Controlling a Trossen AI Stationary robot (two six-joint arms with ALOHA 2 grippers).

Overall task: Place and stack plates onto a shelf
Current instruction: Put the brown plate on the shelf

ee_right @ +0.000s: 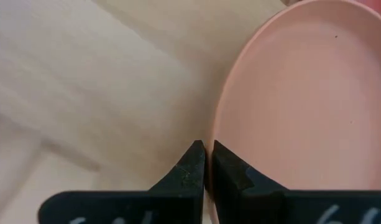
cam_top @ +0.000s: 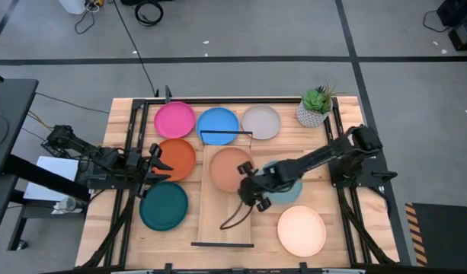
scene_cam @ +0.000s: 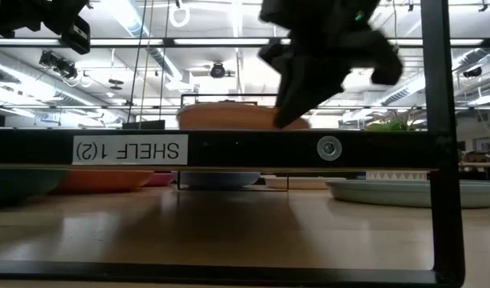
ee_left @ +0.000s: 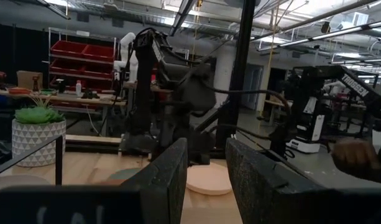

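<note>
High view, plates: eight in all, one of each colour. Pink plate [cam_top: 174, 119], blue plate [cam_top: 218, 125] and pale grey plate [cam_top: 261, 122] form a row at the far side of the bench [cam_top: 336, 236], well beyond the right end effector [cam_top: 248, 190].
High view, shelf: one light-wood shelf [cam_top: 218, 217] with black rails at its two ends; the brown plate [cam_top: 229, 167] is the only plate lying on it, at the fingertips of the right end effector.
High view, remaining plates: orange plate [cam_top: 177, 158] just ahead of the left end effector [cam_top: 158, 164], teal plate [cam_top: 164, 206] beside that end effector, light blue plate [cam_top: 288, 192] under the right arm, cream plate [cam_top: 302, 230] nearer the bench edge than the right end effector.
High view, plant: one potted plant [cam_top: 316, 107] at the far corner, well apart from both end effectors.
Low view: one shelf rail [scene_cam: 229, 149] carrying a label; the brown plate [scene_cam: 229, 117] rests on top, with the right end effector [scene_cam: 288, 112] at its rim.
Left wrist view: left end effector [ee_left: 206, 180] with fingers spread, holding nothing; one cream plate [ee_left: 209, 179] and one plant [ee_left: 38, 132] lie beyond it.
Right wrist view: right end effector [ee_right: 208, 165] with fingertips pressed nearly together, at the edge of the brown plate [ee_right: 308, 99]; I cannot tell whether the rim is pinched.
</note>
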